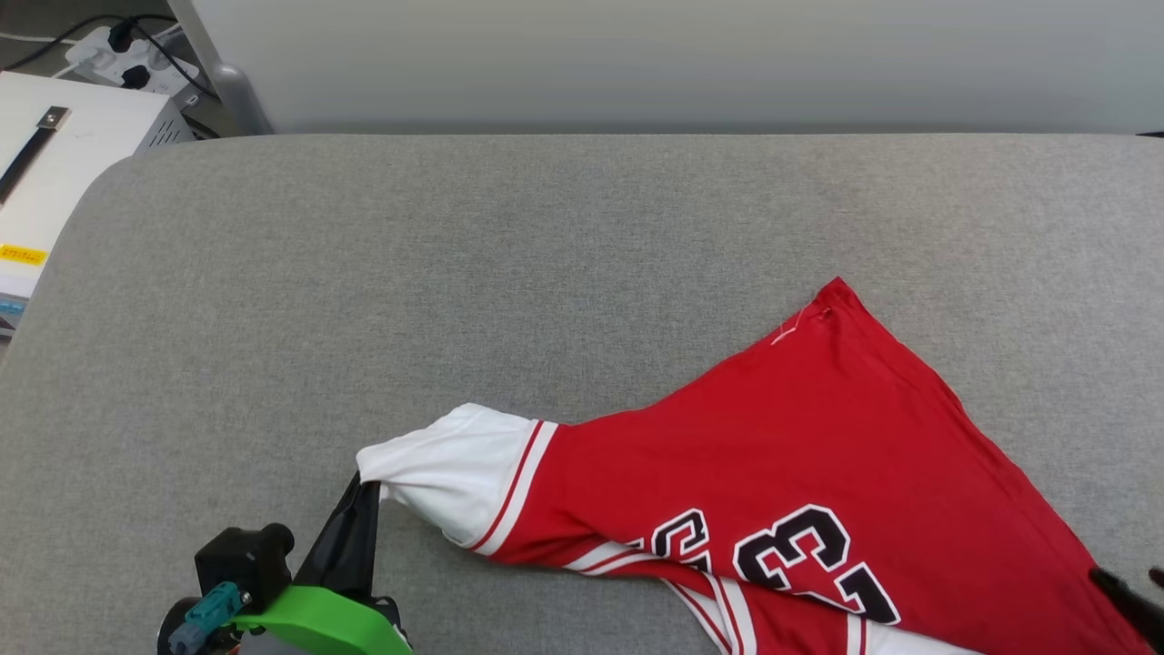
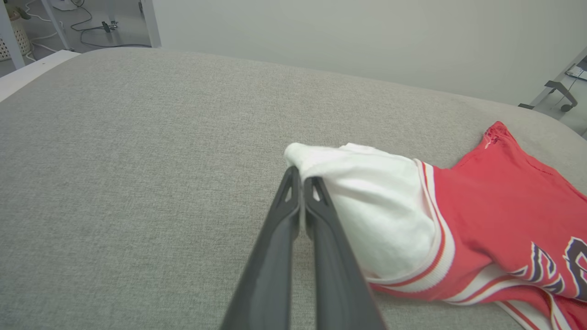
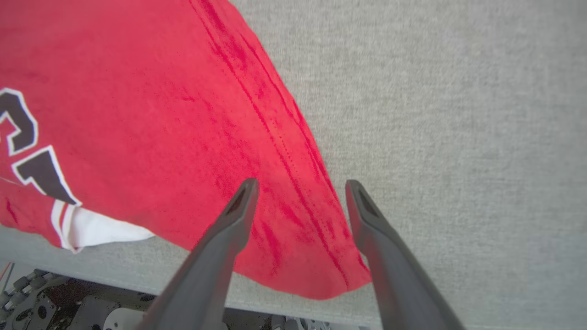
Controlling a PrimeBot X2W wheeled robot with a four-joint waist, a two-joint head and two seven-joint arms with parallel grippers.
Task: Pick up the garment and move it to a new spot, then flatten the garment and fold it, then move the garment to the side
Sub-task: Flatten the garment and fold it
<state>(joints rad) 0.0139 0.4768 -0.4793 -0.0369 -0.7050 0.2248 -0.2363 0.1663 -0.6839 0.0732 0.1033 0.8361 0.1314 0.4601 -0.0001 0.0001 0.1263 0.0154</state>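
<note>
The left claw reaches in from the lower left of the head view, its green-collared wrist low over the table and its two dark fingers slanting up and forward. In the left wrist view the left claw has its fingers pressed together along their length, the tips pinching the end of the white sleeve, which is drawn out to a point there. The garment lies print-up on the near right part of the table. Its sleeve stretches left towards that claw, its red body fans out to the right, and one red corner points away to the far side. The right claw comes in low from the table's near edge with its fingers spread wide. One finger is over the red cloth and the other over the bare grey cover, so they straddle the hem beside a red corner that lies close to the near edge. Its dark tips show at the lower right of the head view. The far left and the whole far side of the table lie bare, and the rounded left corner borders a white box.
</note>
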